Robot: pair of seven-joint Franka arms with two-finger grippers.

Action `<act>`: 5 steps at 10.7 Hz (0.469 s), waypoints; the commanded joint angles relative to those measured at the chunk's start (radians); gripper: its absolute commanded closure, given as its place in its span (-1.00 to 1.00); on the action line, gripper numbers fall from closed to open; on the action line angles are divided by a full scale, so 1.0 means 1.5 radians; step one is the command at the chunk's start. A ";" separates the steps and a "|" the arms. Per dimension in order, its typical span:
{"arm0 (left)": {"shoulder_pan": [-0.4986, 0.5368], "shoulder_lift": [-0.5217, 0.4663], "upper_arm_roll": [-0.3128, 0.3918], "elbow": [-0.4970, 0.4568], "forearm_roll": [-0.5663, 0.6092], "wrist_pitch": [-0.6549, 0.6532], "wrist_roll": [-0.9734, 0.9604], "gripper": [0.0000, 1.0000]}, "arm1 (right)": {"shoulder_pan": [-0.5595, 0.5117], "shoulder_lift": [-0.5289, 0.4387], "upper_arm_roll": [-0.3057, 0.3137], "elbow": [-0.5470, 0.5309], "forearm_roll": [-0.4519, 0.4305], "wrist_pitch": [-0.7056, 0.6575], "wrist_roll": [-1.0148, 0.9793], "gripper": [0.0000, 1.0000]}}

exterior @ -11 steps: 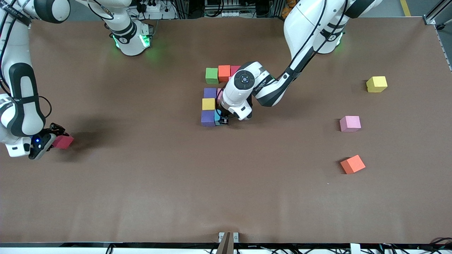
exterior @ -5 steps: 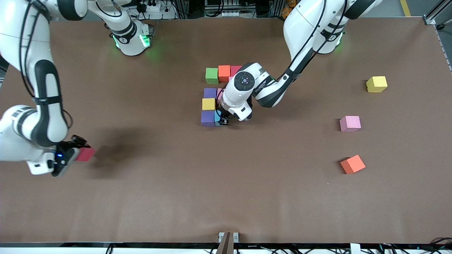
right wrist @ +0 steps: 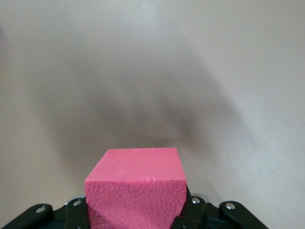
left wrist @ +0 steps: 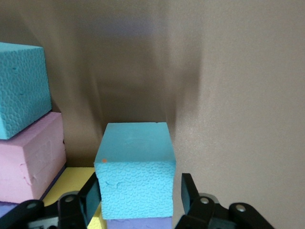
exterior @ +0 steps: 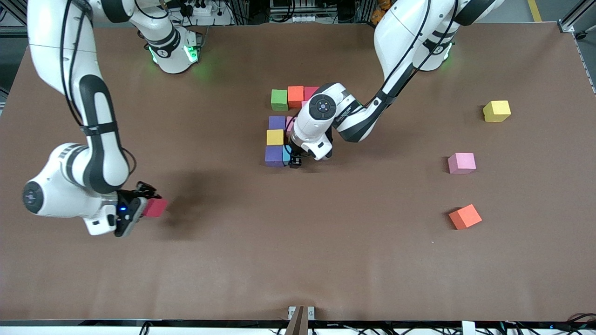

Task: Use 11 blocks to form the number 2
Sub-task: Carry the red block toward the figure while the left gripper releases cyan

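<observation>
Brown table [exterior: 233,260], racks and cables along the robots' edge, foam blocks spread across it.

At the right arm's end, the right gripper [exterior: 146,205] hangs over bare table, jaws pinching a red block [exterior: 155,207]. Mid-table sits the cluster: green block [exterior: 279,99], orange block [exterior: 295,96], second red block [exterior: 311,91], two purple blocks [exterior: 276,122], two pink blocks, yellow block [exterior: 274,137] and light blue block [exterior: 286,153]. That's nine in the front view. The left wrist view adds a second light blue block [left wrist: 21,86]. The left gripper [exterior: 294,161] is down at the light blue block, jaws spread either side of it. Toward the left arm's end lie three loose ones, well apart: loose yellow block [exterior: 497,110], loose pink block [exterior: 461,163], loose orange block [exterior: 465,217].
</observation>
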 commanded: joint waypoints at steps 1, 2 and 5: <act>-0.003 0.000 0.003 0.010 0.019 0.004 -0.007 -0.49 | 0.036 -0.009 -0.003 -0.006 0.029 0.004 0.025 0.43; -0.003 -0.003 0.004 0.009 0.035 0.003 0.000 -0.49 | 0.051 -0.009 -0.003 -0.006 0.048 0.011 0.025 0.45; 0.008 -0.030 0.002 0.007 0.048 -0.003 0.004 -0.49 | 0.087 -0.008 -0.003 -0.004 0.051 0.016 0.049 0.48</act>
